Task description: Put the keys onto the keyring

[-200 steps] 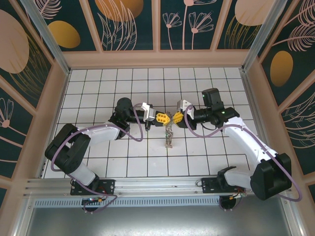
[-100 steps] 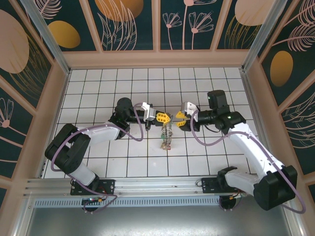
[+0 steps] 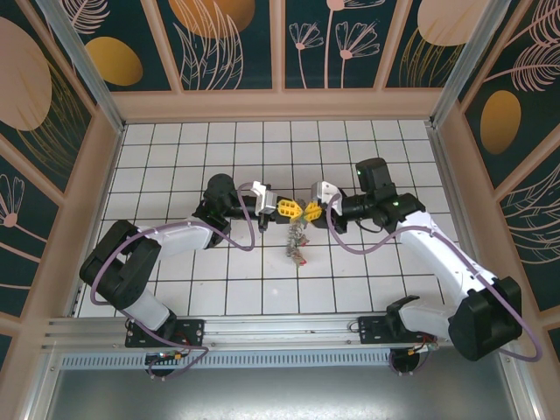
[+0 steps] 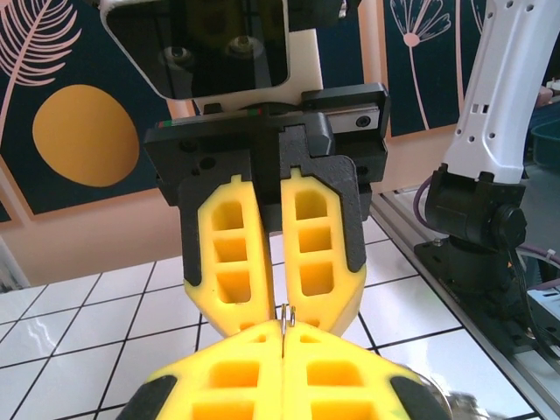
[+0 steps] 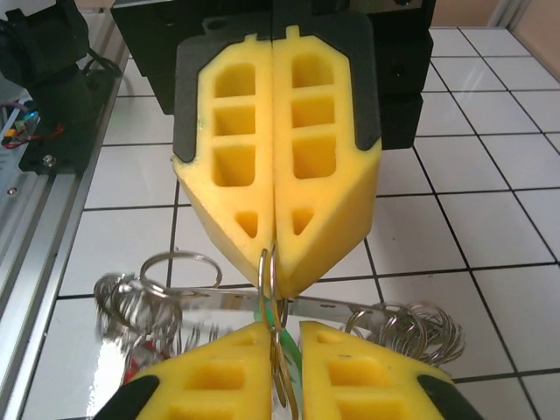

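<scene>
Left gripper [image 3: 289,208] and right gripper [image 3: 309,211] meet tip to tip above the middle of the white tiled table [image 3: 175,157], about midway between its left and right edges and well off the far edge.

Left jaws are pressed together, clamped on a thin metal keyring [image 5: 267,271]. The wire pokes out edge-on from the yellow fingertips in both wrist views.

Right jaws stand narrowly apart, with the same ring wire running down into the gap between the pads. The pads do not look pressed onto the wire.

The keys [image 3: 297,243] hang as one bunch straight below the meeting fingertips, on the side toward the near edge. Cannot tell whether the lowest key touches the table.

In the right wrist view a green tag [image 5: 262,311] sits right at the gap, against the ring wire. Behind it are several blurred split rings [image 5: 171,273] and coils, spread to either side of the left gripper's tips, with a flat metal strip across them. Single keys are too blurred to tell apart.
</scene>
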